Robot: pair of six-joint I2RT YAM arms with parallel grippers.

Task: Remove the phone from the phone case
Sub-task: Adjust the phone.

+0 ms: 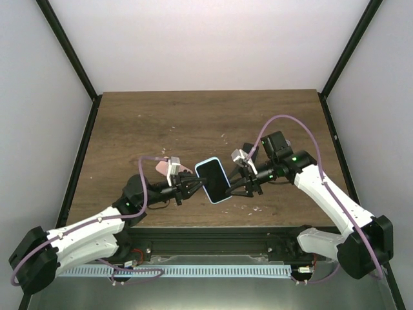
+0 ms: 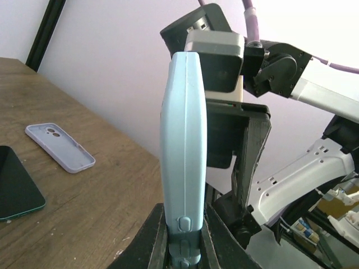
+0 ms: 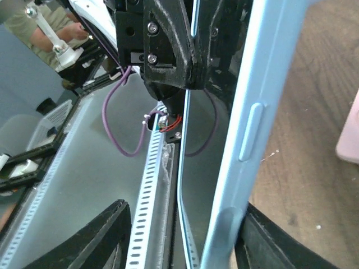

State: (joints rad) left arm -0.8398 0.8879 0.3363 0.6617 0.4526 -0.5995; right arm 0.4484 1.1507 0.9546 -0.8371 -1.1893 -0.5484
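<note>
Clamping one end of the blue phone case (image 2: pixel 184 140), the left gripper (image 1: pixel 193 186) held it above the bench (image 1: pixel 193 123); the right gripper (image 1: pixel 236 183) straddled the other end, jaws part-open, unclamped. Case was probably pliable, phone (image 1: pixel 213 179) rigid and slick: peel a corner lip

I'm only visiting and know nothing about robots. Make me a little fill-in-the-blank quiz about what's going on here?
1. The case held in the air is light ____.
2. The left gripper is ____ on its edge.
3. The right gripper stands ____, with its fingers straddling the case.
4. A spare lilac case lies ____ on the wooden table.
Missing words: blue, shut, open, empty.
</note>
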